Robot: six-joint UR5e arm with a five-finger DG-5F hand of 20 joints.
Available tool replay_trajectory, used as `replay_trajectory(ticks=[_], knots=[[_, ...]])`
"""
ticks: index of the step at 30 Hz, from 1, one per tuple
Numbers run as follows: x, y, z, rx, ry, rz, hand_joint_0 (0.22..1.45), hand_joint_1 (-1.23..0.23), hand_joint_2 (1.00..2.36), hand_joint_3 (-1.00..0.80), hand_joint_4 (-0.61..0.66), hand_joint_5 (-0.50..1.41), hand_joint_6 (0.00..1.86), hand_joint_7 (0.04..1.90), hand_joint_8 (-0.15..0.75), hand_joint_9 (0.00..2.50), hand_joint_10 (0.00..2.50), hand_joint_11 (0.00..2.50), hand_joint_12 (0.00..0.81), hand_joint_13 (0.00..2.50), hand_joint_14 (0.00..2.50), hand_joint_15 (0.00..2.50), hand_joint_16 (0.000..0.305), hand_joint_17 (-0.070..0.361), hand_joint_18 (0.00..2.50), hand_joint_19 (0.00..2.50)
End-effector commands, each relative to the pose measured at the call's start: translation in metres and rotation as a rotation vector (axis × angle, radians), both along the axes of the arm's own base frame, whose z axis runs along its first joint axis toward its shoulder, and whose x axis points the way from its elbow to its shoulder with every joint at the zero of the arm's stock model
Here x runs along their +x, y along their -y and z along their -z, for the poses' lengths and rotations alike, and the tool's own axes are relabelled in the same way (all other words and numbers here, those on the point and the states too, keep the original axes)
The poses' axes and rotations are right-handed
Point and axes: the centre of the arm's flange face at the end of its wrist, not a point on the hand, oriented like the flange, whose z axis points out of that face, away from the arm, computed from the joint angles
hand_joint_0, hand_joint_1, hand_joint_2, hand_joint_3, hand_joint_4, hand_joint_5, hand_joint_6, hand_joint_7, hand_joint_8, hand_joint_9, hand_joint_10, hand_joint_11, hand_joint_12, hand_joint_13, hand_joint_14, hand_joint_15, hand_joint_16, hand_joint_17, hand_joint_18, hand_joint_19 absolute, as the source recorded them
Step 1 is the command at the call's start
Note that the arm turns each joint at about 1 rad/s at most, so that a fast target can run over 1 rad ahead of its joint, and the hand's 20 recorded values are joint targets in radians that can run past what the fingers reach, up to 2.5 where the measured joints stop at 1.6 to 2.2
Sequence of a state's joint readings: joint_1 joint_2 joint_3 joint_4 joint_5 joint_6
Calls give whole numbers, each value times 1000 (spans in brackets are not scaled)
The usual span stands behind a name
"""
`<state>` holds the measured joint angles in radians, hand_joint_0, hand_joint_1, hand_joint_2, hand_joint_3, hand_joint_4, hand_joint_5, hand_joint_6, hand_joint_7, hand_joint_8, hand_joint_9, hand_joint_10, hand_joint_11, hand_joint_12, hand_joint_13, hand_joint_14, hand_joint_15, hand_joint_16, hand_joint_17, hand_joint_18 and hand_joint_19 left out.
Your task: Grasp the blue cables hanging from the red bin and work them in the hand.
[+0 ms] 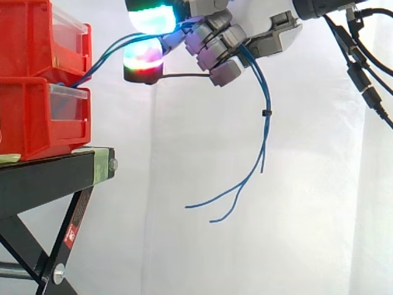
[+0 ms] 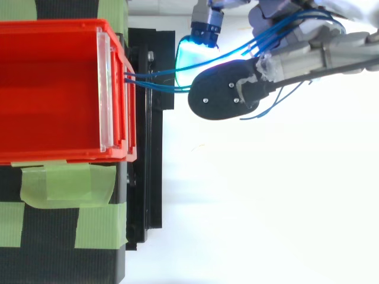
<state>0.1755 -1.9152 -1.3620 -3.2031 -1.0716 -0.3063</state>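
Several thin blue cables (image 1: 265, 98) run from the front of the red bins (image 1: 43, 110) up and to the right into my hand (image 1: 215, 43). The hand is curled round them high in the side view, to the right of the bins. Past the hand the cables hang down, held together by a small black tie (image 1: 267, 113), and their loose ends splay out lower down. In the top view the blue cables (image 2: 160, 80) leave the red bin (image 2: 53, 89) at its clear front lip and pass under the hand (image 2: 284, 59). Its fingertips (image 1: 150, 18) glow cyan, green and red.
The red bins are stacked on a black stand (image 1: 55, 178) with green tape (image 2: 59, 186) on it. A white curtain hangs behind. Free space lies below and to the right of the hand.
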Motion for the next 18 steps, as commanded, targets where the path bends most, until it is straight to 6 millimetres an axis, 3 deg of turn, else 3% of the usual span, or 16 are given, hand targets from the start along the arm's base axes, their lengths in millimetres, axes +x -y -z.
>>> replay_trajectory(ticks=[1,12,18], knots=[[1,1,0,-3,4,4,874,-587,1011,-740,266,286,258,1254,511,782,2500,2500,522,833,2500,1889,60,134,1199,1374],[5,9,-7,-2,75,74,887,-590,1011,-734,267,284,295,1233,511,782,2500,2500,522,833,2500,1889,60,134,1199,1374],[5,10,-6,-3,74,72,923,-601,1018,-518,267,291,262,1232,511,782,2500,2500,522,833,2500,1889,60,134,1199,1374]])
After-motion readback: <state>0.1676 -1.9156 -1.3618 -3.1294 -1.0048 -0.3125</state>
